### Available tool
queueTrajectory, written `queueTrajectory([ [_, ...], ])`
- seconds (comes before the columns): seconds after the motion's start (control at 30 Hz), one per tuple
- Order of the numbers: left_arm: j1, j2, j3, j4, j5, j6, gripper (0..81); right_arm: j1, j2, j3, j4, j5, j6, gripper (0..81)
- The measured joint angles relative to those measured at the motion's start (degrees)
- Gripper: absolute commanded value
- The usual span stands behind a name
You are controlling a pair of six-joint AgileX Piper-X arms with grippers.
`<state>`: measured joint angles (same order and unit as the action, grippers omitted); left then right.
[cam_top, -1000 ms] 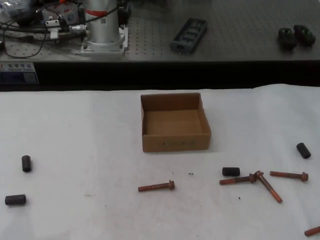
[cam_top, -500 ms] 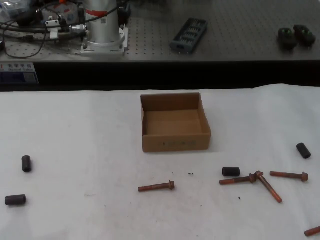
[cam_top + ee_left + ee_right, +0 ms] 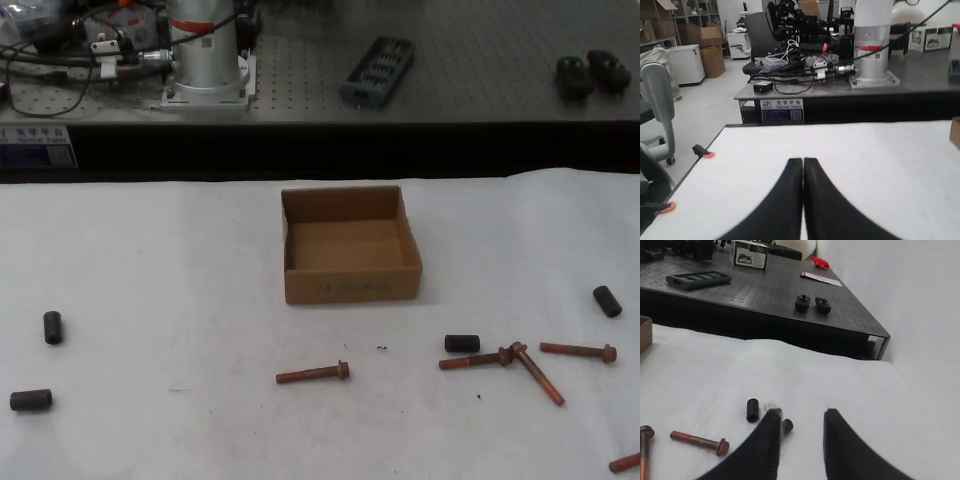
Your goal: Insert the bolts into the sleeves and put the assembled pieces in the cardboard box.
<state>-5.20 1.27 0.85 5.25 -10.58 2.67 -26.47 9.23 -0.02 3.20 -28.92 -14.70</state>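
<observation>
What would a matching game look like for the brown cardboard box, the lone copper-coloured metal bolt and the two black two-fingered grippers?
1 brown cardboard box
2 lone copper-coloured bolt
3 left gripper
4 right gripper

a fingers apart
b empty, top open
c fingers shut together
d lying flat on the white sheet

Pairs: 1-b, 2-d, 3-c, 4-a.
</observation>
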Motion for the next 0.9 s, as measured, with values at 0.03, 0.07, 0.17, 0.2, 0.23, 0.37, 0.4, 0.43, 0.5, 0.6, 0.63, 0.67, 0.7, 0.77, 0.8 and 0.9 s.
queueTrajectory([
  [0.03,0.0,1.9,-0.3,0.1,0.0,1.3,0.6,0.0,0.0,-0.5,0.2,-0.8,-0.5,22.9],
  [0.07,0.0,2.1,-0.4,0.1,0.0,1.6,0.6,0.0,0.0,-1.2,0.3,-1.8,-1.3,22.9],
  [0.17,0.0,7.2,-2.3,0.1,0.0,7.3,0.6,0.0,0.2,-3.0,0.8,-3.9,-3.0,22.9],
  [0.2,0.0,8.8,-2.8,0.1,0.0,9.2,0.6,0.0,0.6,-4.3,1.5,-5.1,-3.8,22.9],
  [0.23,0.0,10.6,-3.5,0.2,0.0,10.9,0.6,0.0,0.7,-4.6,1.6,-5.1,-4.0,22.9],
  [0.37,0.0,17.9,-7.5,0.4,-2.2,19.4,0.6,0.0,4.2,-10.0,5.7,-7.5,-4.9,22.9],
  [0.4,0.0,19.9,-9.1,0.8,-3.7,21.0,0.6,0.0,6.0,-12.1,7.3,-8.6,-5.1,22.9],
  [0.43,0.0,21.6,-10.6,1.6,-5.4,21.8,0.6,0.0,7.5,-13.9,8.7,-10.7,-5.4,22.9],
  [0.5,0.0,25.8,-14.7,3.7,-8.9,23.1,0.6,0.0,9.7,-16.1,10.5,-11.5,-5.4,22.9],
  [0.6,0.0,34.5,-21.0,8.0,-12.9,23.5,0.6,0.0,15.8,-22.4,16.2,-12.6,-5.4,22.9],
  [0.63,0.0,36.1,-22.9,9.3,-14.1,23.5,0.6,0.0,18.2,-24.8,18.8,-12.8,-5.4,22.9],
  [0.67,0.0,37.9,-24.3,10.2,-14.7,23.5,0.6,0.0,20.7,-26.6,20.7,-12.7,-5.4,22.9],
  [0.7,0.0,39.6,-25.7,11.0,-15.3,23.5,0.6,0.0,25.4,-31.2,25.8,-11.2,-5.4,22.9],
  [0.77,0.0,42.2,-27.7,11.4,-15.7,23.5,0.6,0.0,31.9,-34.4,30.2,-8.4,-5.8,22.9],
  [0.8,0.0,43.6,-28.6,11.4,-15.4,23.5,0.6,0.0,35.4,-35.9,32.2,-6.1,-6.5,22.9],
  [0.9,0.0,45.7,-30.0,11.0,-13.7,23.5,0.6,0.0,40.0,-38.0,35.2,0.2,-9.7,22.9],
])
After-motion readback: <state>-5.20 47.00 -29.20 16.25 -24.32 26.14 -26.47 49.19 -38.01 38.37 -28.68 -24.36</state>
